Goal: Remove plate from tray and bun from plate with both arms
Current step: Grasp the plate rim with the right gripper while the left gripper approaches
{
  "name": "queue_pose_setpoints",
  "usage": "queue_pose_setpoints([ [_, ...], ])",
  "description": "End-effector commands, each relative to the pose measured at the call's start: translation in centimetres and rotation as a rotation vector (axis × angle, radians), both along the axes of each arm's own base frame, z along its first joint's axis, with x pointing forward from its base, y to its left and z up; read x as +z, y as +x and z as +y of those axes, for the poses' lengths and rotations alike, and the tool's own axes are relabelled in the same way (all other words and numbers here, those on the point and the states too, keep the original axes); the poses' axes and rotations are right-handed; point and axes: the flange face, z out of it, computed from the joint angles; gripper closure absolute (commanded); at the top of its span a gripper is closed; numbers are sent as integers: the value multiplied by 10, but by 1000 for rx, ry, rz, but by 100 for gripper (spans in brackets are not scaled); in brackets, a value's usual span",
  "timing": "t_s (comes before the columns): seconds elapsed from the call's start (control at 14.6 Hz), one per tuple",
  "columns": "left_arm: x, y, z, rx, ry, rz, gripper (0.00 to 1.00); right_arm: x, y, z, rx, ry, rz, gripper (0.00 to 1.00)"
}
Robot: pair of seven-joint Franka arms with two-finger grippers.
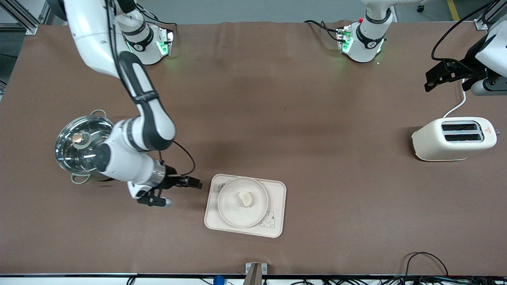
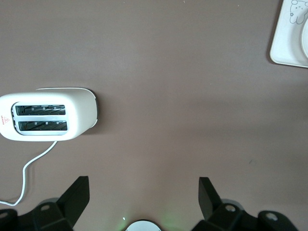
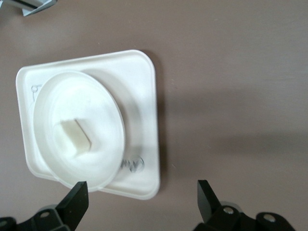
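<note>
brown table (image 1: 277,118) with toaster (image 1: 453,138), pot (image 1: 81,142), tray (image 1: 277,225)

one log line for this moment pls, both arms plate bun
plate on tray | bun on plate | right gripper open, beside tray | left gripper open, raised near toaster, waiting

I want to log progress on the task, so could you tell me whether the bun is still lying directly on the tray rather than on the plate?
No, the bun lies on the plate, which itself sits on the rabbit tray.
</note>
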Motion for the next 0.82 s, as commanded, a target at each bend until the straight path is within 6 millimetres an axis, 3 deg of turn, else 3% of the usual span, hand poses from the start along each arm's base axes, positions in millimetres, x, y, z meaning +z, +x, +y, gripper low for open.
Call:
queue_pose_setpoints([
  [0.0, 5, 2, -1, -6, -20, -9, 0, -21, 11, 41, -43, 28, -14, 0],
  [0.14, 2, 3, -1, -7, -21, -5, 0, -38, 13, 54, -36, 29, -28, 3],
  [0.34, -5, 8, -5, 4, -60, 7, 0, -64, 10, 57, -21, 10, -31, 20],
  [0.48, -16, 15, -9, 14, -90, 24, 0, -67, 10, 61, -9, 9, -36, 38],
  [0.62, -28, 24, -16, 39, -133, 42, 0, -69, 11, 60, -7, 9, -38, 67],
  [0.76, -36, 32, -23, 75, -166, 44, 0, -69, 11, 60, -8, 9, -37, 83],
])
